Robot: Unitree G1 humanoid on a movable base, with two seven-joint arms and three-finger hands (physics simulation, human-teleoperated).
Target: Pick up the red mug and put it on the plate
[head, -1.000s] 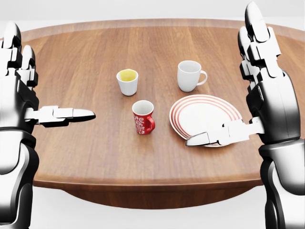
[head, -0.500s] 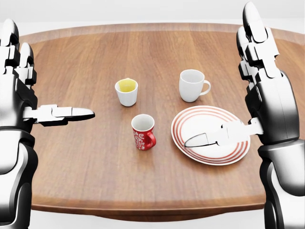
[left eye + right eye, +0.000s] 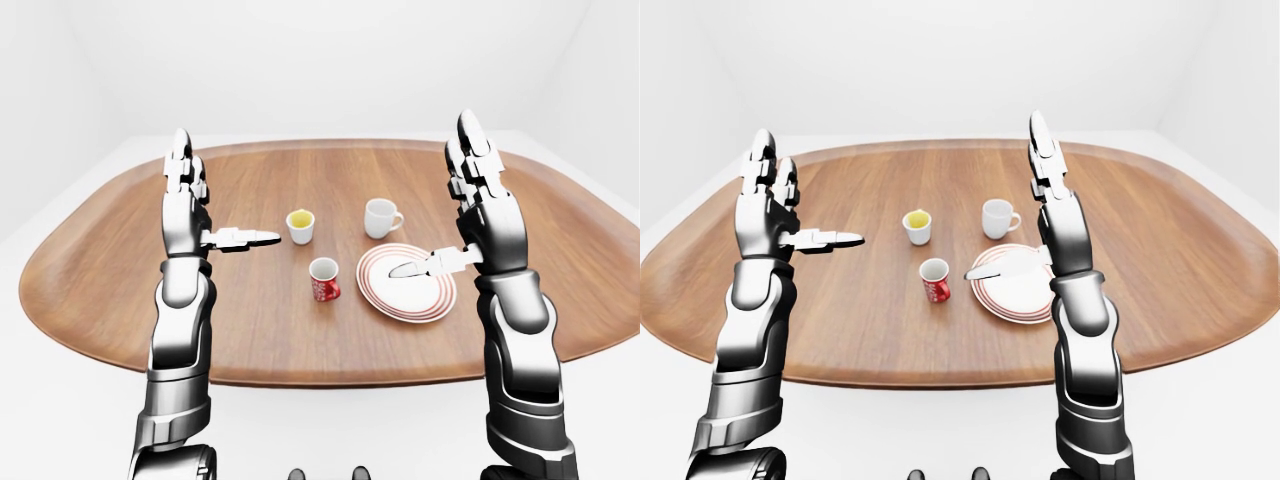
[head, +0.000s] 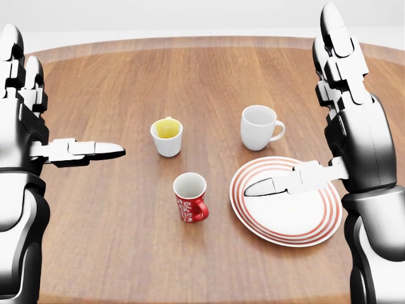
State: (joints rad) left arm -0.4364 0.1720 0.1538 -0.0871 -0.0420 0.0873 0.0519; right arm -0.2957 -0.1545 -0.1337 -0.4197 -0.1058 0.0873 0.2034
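**Camera closes in on the bench, both robot hands raised and empty**

Since the earlier head-view pictures the whole scene has slid down and grown in the frame: the base has moved toward the oval brown wooden bench (image 4: pixel 114 215), and the cups and plate keep their places relative to each other.

In the head view the small red ceramic mug with a white pattern (image 4: pixel 190 197) stands upright on the bench, its handle turned to the view's right. It sits just left of the round white plate with red concentric rings (image 4: pixel 297 218), near it but not touching. Above the red mug, toward the top of the view, stands a small white cup with a yellow inside (image 4: pixel 167 136), and to the right of that a plain white mug with a handle (image 4: pixel 259 127), just above the plate's rim.

The left robot hand (image 4: pixel 25 120) is held upright at the view's left edge, fingers spread, thumb pointing right, holding nothing. The right robot hand (image 4: pixel 345 107) stands upright at the right edge, fingers likewise spread, its thumb reaching left over the plate, and grasps nothing.
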